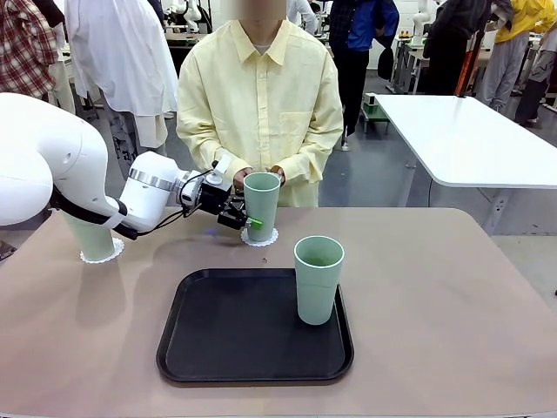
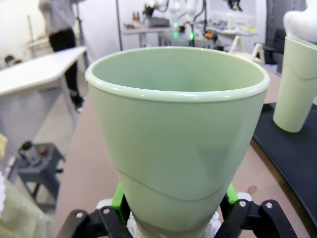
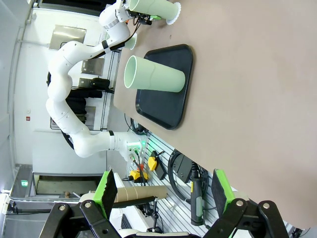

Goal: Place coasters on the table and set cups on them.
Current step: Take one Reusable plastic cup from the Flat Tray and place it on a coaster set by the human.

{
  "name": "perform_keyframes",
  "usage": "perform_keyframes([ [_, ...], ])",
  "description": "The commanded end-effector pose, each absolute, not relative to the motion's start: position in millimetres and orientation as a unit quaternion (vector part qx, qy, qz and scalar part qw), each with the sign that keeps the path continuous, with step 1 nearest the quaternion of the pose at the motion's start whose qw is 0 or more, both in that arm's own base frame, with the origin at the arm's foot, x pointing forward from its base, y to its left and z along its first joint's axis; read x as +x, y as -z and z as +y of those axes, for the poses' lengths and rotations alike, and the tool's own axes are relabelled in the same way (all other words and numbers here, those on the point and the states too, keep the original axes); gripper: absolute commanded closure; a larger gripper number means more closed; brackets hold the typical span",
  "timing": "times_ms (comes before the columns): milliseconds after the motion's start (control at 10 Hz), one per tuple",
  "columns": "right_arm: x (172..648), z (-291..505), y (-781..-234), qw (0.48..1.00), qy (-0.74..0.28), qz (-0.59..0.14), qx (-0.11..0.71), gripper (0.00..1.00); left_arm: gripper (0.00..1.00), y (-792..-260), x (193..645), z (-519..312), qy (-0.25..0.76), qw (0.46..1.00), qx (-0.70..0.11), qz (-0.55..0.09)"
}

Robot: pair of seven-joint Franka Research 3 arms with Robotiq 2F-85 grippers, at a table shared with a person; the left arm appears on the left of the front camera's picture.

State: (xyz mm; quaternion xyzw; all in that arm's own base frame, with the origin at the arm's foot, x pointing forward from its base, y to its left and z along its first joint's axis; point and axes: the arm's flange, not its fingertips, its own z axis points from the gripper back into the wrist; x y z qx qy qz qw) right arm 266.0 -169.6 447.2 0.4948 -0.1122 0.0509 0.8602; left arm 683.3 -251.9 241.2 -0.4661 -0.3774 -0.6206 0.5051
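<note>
Front view puts the job about two thirds done. A left cup (image 1: 90, 237) stands on a left coaster (image 1: 104, 255) at the far left of the surface (image 1: 452, 296), partly hidden behind the left arm (image 1: 52, 165). A middle cup (image 1: 261, 205) stands upright on a middle coaster (image 1: 260, 237) at the far middle, just in front of the person's hands (image 1: 242, 179), which are folded close behind it and do not appear to touch it. A third cup (image 1: 318, 279) stands on the right side of the black tray (image 1: 252, 335) with no coaster under it. By my reckoning, what is left is to lay one more coaster on the surface and move that cup onto it.

The left arm comes in from the left with its elbow bulking large, and the forearm runs low and nearly level toward the middle cup. Its wrist lies sideways, so the left jaws take the cup from the side, down near its base. In the left wrist view the green pads (image 2: 118, 198) press against the cup's lower wall on both sides, so the left jaws are clenched on the middle cup, with the lacy coaster edge visible beneath. They have not yet let go.

The right wrist view is rolled sideways, looking along the surface from beyond its edge. The right jaws are spread wide with nothing between them, well apart from the tray.
</note>
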Motion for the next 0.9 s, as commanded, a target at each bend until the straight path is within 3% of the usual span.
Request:
perform_keyframes([
  [0,268.0,-169.9,-447.1,0.854,-0.054,-0.120,0.504,0.00,0.16,-241.3,696.0,-256.5,0.624,0.506,-0.469,-0.368],
  [100,268.0,-169.9,-447.1,0.854,-0.054,-0.120,0.504,0.00,0.16,-241.0,696.3,-256.5,0.624,0.504,-0.471,-0.368],
  [200,268.0,-169.9,-447.1,0.854,-0.054,-0.120,0.504,0.00,0.00,-241.3,695.6,-256.1,0.624,0.504,-0.472,-0.367],
  [800,268.0,-169.9,-447.1,0.854,-0.054,-0.120,0.504,0.00,0.00,-254.7,681.8,-250.3,0.651,0.532,-0.415,-0.349],
])
